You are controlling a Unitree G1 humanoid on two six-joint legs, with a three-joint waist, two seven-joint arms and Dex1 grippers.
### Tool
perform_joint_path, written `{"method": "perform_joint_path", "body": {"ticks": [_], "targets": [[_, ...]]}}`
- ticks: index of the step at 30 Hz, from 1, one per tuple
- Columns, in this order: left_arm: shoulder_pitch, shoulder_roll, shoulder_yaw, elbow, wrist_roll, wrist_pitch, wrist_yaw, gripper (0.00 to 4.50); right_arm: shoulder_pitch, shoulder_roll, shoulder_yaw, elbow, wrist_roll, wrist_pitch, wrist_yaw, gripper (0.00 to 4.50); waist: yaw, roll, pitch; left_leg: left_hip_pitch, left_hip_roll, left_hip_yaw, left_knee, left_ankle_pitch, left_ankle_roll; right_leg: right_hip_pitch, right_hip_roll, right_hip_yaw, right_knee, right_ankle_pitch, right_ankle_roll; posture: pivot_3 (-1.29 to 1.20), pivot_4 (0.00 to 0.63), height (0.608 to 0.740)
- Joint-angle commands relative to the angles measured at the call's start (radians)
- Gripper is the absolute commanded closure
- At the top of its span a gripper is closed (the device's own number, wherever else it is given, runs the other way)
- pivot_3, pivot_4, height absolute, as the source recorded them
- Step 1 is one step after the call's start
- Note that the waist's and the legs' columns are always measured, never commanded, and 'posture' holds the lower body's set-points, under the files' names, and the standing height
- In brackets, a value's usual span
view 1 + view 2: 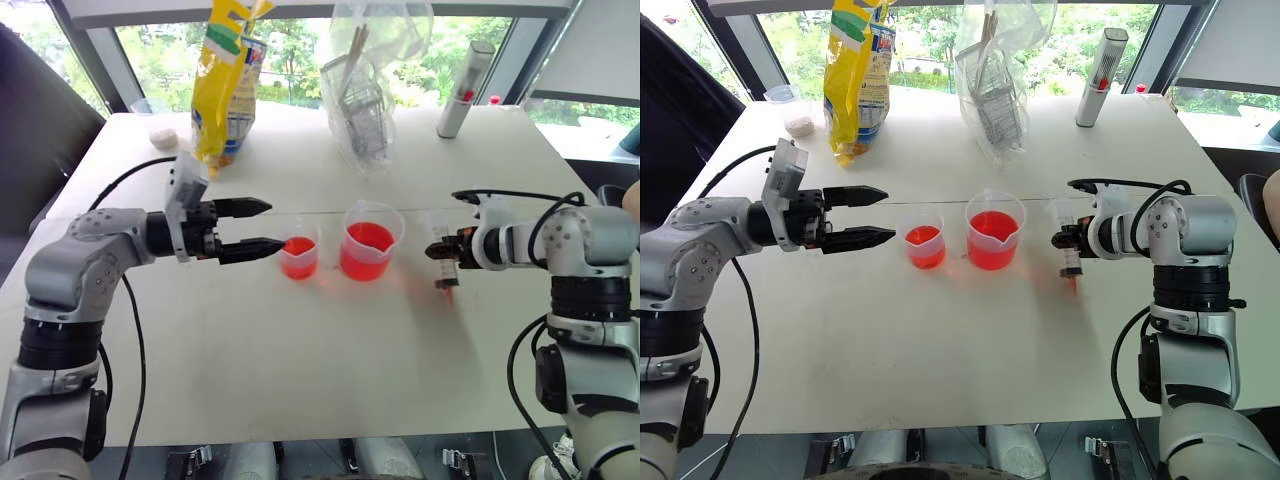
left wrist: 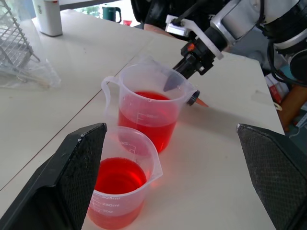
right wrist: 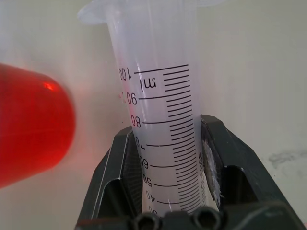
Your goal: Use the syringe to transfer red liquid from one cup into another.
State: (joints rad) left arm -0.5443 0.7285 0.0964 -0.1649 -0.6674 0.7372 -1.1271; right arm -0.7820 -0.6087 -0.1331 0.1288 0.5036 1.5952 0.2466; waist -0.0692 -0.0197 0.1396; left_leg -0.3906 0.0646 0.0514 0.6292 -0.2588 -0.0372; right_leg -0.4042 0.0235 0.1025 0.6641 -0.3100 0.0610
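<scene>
My right end effector [image 1: 1064,240] is clamped on the syringe [image 1: 1071,262], tip down at 3 o'clock of the big cup [image 1: 994,232]; barrel looks empty. Left end effector [image 1: 872,217] gapes at 9 o'clock of the small cup [image 1: 924,240], probably to steady it.

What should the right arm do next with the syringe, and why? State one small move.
Probably lower the syringe the rest of the way onto the table and let go. The right pincer is shut on its barrel, red tip near the tabletop, off to the side of the larger cup. Both cups hold red liquid.
</scene>
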Motion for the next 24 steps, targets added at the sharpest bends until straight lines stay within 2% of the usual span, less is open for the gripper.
{"method": "perform_joint_path", "body": {"ticks": [1,2,3,7,8,10,16,20,24], "targets": [[0.008,0.016,0.005,-0.047,-0.016,-0.002,0.001,0.07,0.010,-0.009,0.023,0.012,-0.029,-0.027,0.019,3.17,0.000,-0.001,0.000,0.000,0.000,0.000,0.000,0.000,0.000,0.000,0.000,0.000,0.000,0.000,0.000,0.00,0.150,0.739],[0.009,0.015,0.005,-0.050,-0.019,0.001,0.004,0.07,0.010,-0.008,0.024,0.011,-0.032,-0.028,0.024,3.17,0.000,-0.001,0.000,0.000,0.000,0.000,0.000,0.000,0.000,0.000,0.000,0.000,0.000,0.000,0.000,0.00,0.150,0.739],[0.009,0.016,0.005,-0.051,-0.020,0.002,0.003,0.00,0.009,-0.005,0.019,0.003,-0.031,-0.029,0.030,2.15,0.000,-0.001,0.000,0.000,0.000,0.000,0.001,0.000,0.000,0.001,0.000,0.000,0.000,0.000,0.000,0.00,0.150,0.739],[0.015,0.021,0.004,-0.056,-0.020,0.003,-0.001,0.00,-0.003,-0.005,-0.008,-0.055,-0.026,-0.006,0.044,0.28,0.000,0.000,0.000,0.000,0.000,0.000,0.001,0.000,0.000,0.001,0.000,0.000,0.000,0.000,0.000,0.00,0.150,0.739],[0.017,0.023,0.003,-0.057,-0.021,0.005,-0.001,0.00,-0.003,-0.010,-0.020,-0.075,-0.019,0.006,0.047,0.07,0.000,0.000,0.000,0.000,0.000,0.000,0.000,0.000,0.000,0.001,0.000,0.000,0.000,0.000,0.000,0.00,0.150,0.739],[0.020,0.026,0.002,-0.061,-0.022,0.008,-0.004,0.00,0.009,-0.027,-0.031,-0.122,-0.005,0.017,0.055,0.07,-0.001,0.000,0.000,0.000,0.000,0.000,0.000,0.000,0.000,0.000,0.000,0.000,0.000,0.000,0.000,0.00,0.150,0.739],[0.038,0.061,0.002,-0.078,-0.016,0.005,-0.018,0.00,0.114,-0.203,-0.116,-0.449,0.181,0.019,0.161,0.07,0.005,0.000,0.000,-0.001,0.000,-0.002,-0.002,0.000,0.000,0.000,0.000,-0.001,-0.001,0.000,0.001,0.00,0.150,0.739],[0.046,0.085,0.004,-0.087,-0.010,-0.001,-0.026,0.00,0.168,-0.275,-0.248,-0.583,0.352,0.019,0.245,0.07,0.000,-0.001,0.001,0.000,0.000,-0.002,-0.001,0.000,0.000,0.001,-0.001,-0.001,-0.002,-0.001,0.001,0.00,0.150,0.739],[0.043,0.096,0.004,-0.080,-0.003,-0.008,-0.030,0.00,0.258,-0.315,-0.361,-0.713,0.433,0.014,0.303,0.07,0.001,-0.001,0.001,0.001,0.000,-0.002,-0.001,0.000,0.000,0.001,0.000,-0.001,-0.002,-0.001,0.001,0.00,0.150,0.739]]}}
